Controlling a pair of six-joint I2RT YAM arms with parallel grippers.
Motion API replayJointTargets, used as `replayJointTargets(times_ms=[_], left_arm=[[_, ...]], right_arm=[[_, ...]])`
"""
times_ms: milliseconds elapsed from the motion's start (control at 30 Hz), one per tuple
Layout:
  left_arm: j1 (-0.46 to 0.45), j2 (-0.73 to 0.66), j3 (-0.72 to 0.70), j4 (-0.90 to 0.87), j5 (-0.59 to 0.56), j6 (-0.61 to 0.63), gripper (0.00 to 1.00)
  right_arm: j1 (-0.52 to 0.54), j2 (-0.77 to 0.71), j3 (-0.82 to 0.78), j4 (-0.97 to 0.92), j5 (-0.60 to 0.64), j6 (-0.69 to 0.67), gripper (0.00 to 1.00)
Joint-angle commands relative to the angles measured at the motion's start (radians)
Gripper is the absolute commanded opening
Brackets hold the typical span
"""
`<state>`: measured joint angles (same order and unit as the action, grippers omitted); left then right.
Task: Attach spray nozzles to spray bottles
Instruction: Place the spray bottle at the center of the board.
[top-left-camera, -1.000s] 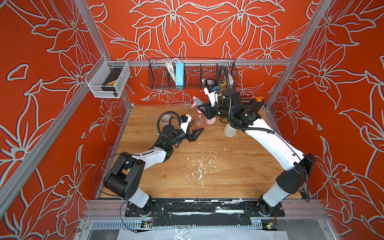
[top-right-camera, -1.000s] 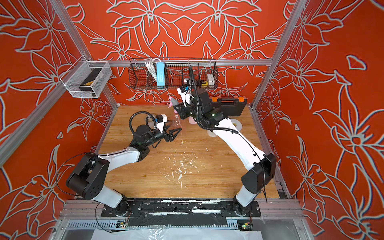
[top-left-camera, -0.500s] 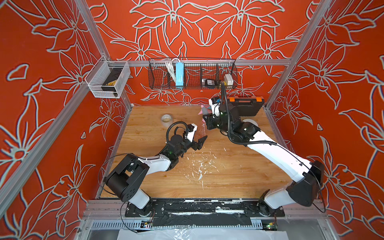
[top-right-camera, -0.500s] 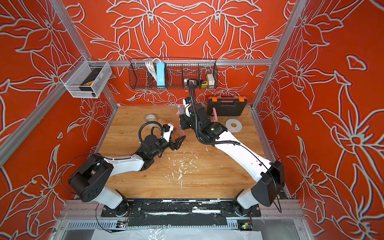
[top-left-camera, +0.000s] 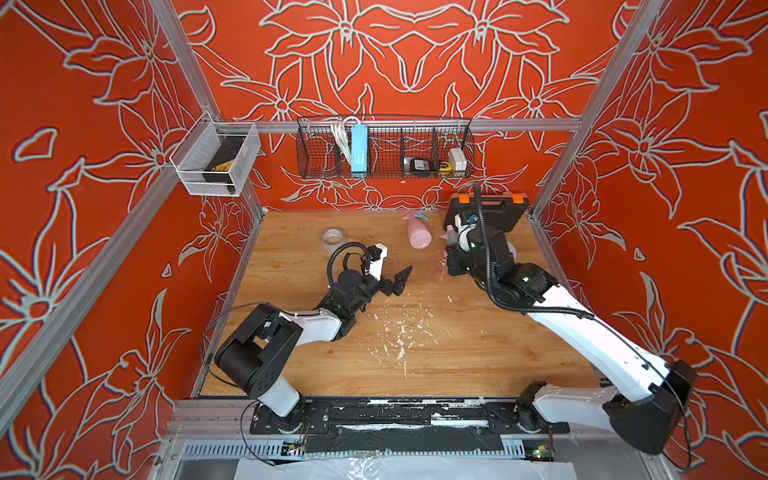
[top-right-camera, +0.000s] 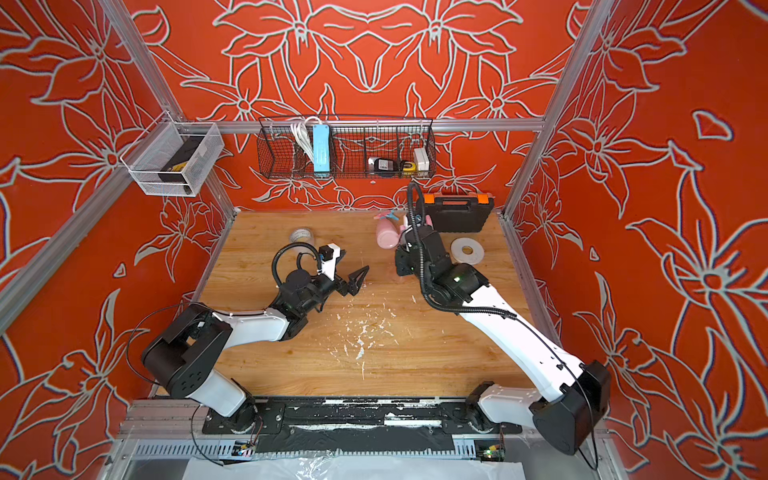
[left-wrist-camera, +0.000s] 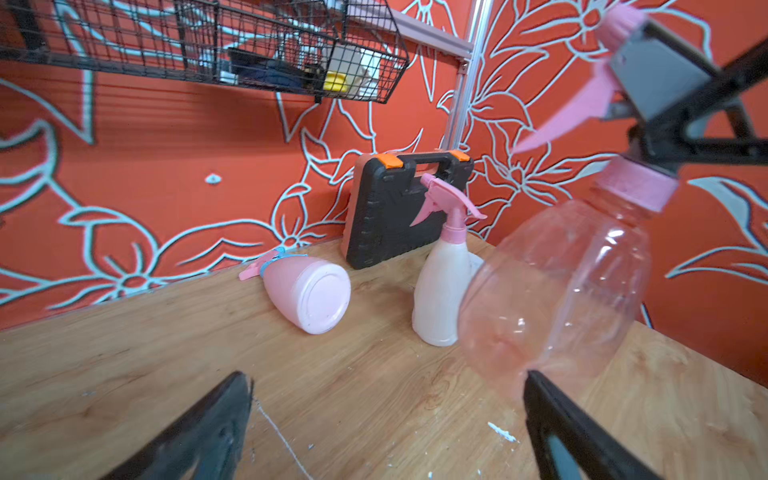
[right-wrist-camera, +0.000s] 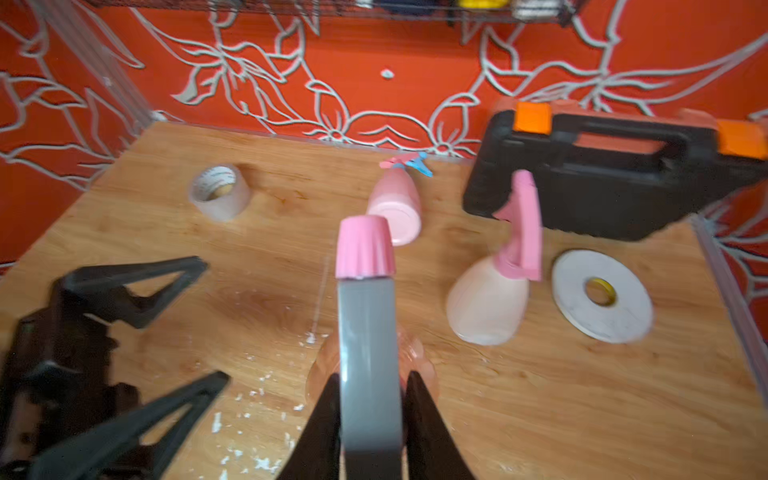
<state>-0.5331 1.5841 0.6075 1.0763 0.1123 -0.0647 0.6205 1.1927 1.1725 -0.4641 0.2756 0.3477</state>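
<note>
My right gripper (right-wrist-camera: 372, 382) is shut on the grey body of a pink-and-grey spray nozzle (right-wrist-camera: 365, 324). That nozzle sits on the neck of a translucent orange-pink spray bottle (left-wrist-camera: 561, 282), which hangs tilted with its base low over the table. My left gripper (left-wrist-camera: 386, 382) stands wide open and holds nothing; both fingers are clear of the bottle. It also shows in both top views (top-left-camera: 395, 274) (top-right-camera: 353, 276). A pink bottle (top-left-camera: 417, 235) with a pink-and-blue nozzle lies on its side at the back. A cream bottle (right-wrist-camera: 486, 307) with a pink nozzle stands upright.
A black tool case (top-left-camera: 498, 208) with orange latches stands at the back right. A clear tape roll (top-left-camera: 333, 237) sits at the back left and a flat white tape roll (top-right-camera: 467, 250) by the case. A wire basket (top-left-camera: 384, 145) hangs on the back wall. White flecks litter the wooden table.
My left gripper has stayed open and about where it was. My right arm has come down and to the right, carrying the bottle by its nozzle.
</note>
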Motion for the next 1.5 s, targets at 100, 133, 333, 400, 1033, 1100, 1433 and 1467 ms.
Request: replayJointTargets(times_ms=[100,133,333,400,1033,1100,1433,1467], left_arm=[[0.001,0.024,0.031,-0.052,-0.279,-0.116,0.98],[0.001,0.027,0.05,-0.089,-0.326,-0.156,0.98],[0.001,0.025,0.147,-0.322,-0.423,-0.189,0.98],[0.002,0.014,0.122,-0.298,-0.442,-0.195,0.98],[0.113,-0.029,0.171,-0.507,-0.409,-0.406,0.92],[0.125,-0.029,0.202,-0.57,-0.433,-0.442,0.92],[0.25,-0.038,0.247,-0.737,-0.38,-0.589,0.9],[0.266,-0.044,0.242,-0.738,-0.368,-0.592,0.9]], right_arm=[[-0.192,-0.096,-0.222,0.038,0.14,0.049,0.0],[-0.22,-0.097,-0.249,0.057,0.137,0.063,0.0],[-0.366,-0.048,-0.358,0.19,0.12,0.094,0.0],[-0.388,-0.027,-0.374,0.212,0.109,0.095,0.0],[-0.393,-0.146,-0.306,0.023,0.081,0.091,0.85],[-0.385,-0.17,-0.244,-0.04,0.086,0.076,0.89],[-0.067,0.162,0.268,-0.115,-0.016,-0.039,0.89],[-0.045,0.232,0.32,-0.105,-0.045,-0.046,0.89]])
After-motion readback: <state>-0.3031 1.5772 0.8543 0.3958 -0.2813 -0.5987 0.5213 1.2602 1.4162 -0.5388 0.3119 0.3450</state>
